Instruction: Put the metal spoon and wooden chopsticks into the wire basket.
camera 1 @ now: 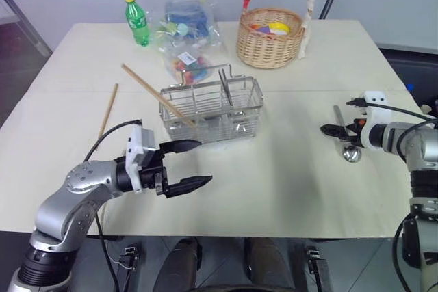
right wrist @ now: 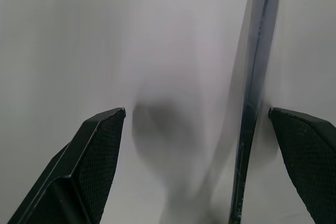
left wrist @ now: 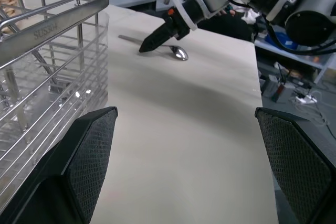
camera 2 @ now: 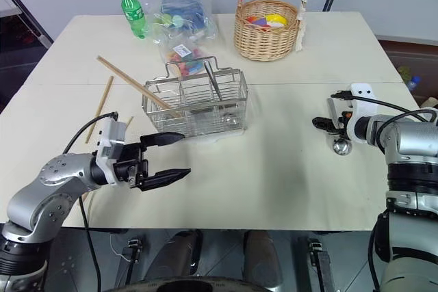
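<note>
Bare table (camera 1: 287, 169) between wire basket (camera 1: 212, 109), metal spoon (camera 1: 350, 152).

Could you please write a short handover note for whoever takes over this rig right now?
Left gripper: open, empty, in front of the wire basket.
Right gripper: open, empty, over the metal spoon, which lies on the table.
Wooden chopsticks: one leans into the basket, another lies on the table to its left.
Done: one chopstick in.
Left: spoon and the loose chopstick.

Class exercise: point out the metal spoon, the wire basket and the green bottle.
metal spoon (camera 1: 351, 154): left eye view, its bowl.
wire basket (camera 1: 212, 109): left eye view, front wire wall.
green bottle (camera 1: 137, 25): left eye view, its body.
</note>
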Motion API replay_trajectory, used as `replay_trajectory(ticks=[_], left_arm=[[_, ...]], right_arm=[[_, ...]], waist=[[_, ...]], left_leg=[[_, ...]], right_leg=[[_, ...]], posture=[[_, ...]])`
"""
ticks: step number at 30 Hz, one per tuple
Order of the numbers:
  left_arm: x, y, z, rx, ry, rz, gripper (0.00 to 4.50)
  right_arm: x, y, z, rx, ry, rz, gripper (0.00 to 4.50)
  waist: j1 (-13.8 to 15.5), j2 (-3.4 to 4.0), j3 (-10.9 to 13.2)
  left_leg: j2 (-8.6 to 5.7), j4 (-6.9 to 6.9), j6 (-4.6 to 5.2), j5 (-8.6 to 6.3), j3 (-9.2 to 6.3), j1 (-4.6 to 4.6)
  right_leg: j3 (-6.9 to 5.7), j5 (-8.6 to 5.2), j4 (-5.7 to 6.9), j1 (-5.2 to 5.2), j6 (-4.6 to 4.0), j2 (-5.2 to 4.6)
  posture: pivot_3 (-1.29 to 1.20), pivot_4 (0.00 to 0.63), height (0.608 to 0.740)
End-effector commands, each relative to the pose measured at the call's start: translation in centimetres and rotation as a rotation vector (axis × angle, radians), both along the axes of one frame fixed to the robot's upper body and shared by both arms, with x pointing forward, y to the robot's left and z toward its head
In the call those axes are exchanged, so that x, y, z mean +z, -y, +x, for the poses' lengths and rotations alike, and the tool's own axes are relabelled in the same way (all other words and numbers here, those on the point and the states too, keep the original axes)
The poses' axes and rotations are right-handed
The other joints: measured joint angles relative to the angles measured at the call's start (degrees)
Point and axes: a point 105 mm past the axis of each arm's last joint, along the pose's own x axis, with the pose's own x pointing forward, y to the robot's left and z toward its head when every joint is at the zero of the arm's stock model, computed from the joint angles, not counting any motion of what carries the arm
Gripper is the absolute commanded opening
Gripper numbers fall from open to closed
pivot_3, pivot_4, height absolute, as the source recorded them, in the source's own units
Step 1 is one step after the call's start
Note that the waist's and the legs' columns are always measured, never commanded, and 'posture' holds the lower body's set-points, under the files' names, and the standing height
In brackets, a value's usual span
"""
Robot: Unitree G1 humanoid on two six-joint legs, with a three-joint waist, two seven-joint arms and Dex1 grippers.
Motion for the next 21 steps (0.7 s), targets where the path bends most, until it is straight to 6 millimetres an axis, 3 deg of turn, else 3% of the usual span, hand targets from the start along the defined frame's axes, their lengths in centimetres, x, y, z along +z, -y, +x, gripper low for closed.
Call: replay_trajectory(ticks=[1, 8, 11, 16, 18, 21], left_arm=[[0.69, 0.37, -0.08, 0.002, 0.043, -0.013, 4.41], [0.64, 0.41, -0.05, 0.02, 0.046, -0.018, 4.41], [0.62, 0.29, -0.03, 0.027, 0.048, -0.015, 4.5], [0.72, 0.23, 0.06, 0.035, 0.053, -0.015, 4.5], [0.78, 0.19, 0.08, 0.037, 0.055, -0.015, 4.5], [0.88, 0.14, 0.11, 0.037, 0.055, -0.015, 4.5]], right_arm=[[0.12, 0.98, -0.49, -0.021, -0.012, -0.015, 4.5], [-0.66, 1.08, -1.03, -0.043, -0.055, 0.039, 4.5], [-0.81, 0.94, -1.16, -0.046, -0.064, 0.063, 3.77], [-0.76, 0.69, -1.2, -0.042, -0.066, 0.075, 1.41], [-0.69, 0.52, -1.18, -0.038, -0.066, 0.079, 0.22], [-0.65, 0.28, -1.2, -0.031, -0.068, 0.09, 0.09]], waist=[[0.0, 0.0, 0.0], [0.1, -0.01, 0.0], [0.1, -0.02, 0.0], [-0.1, -0.02, 0.0], [-0.2, -0.02, 0.0], [-0.1, -0.03, 0.0]], left_leg=[[0.0, 0.0, 0.0, 0.0, 0.0, 0.0], [0.0, 0.01, 0.0, 0.0, 0.0, 0.0], [0.0, 0.01, 0.0, 0.0, 0.0, 0.0], [0.0, 0.01, 0.0, 0.0, 0.0, 0.02], [0.01, 0.01, 0.0, 0.0, 0.01, 0.04], [0.01, 0.02, 0.0, 0.0, 0.0, 0.03]], right_leg=[[0.0, 0.0, 0.0, 0.0, 0.0, 0.0], [0.0, 0.01, 0.0, 0.02, 0.01, 0.0], [0.0, 0.01, -0.01, 0.03, 0.02, 0.0], [0.0, 0.01, 0.0, 0.03, 0.01, 0.0], [0.01, 0.01, 0.0, 0.03, 0.01, 0.01], [0.0, 0.01, 0.01, 0.04, 0.02, 0.03]], posture=[[0.0, 0.15, 0.74], [0.0, 0.15, 0.74], [0.0, 0.15, 0.74], [0.0, 0.15, 0.74], [0.0, 0.15, 0.74], [0.0, 0.15, 0.74]])
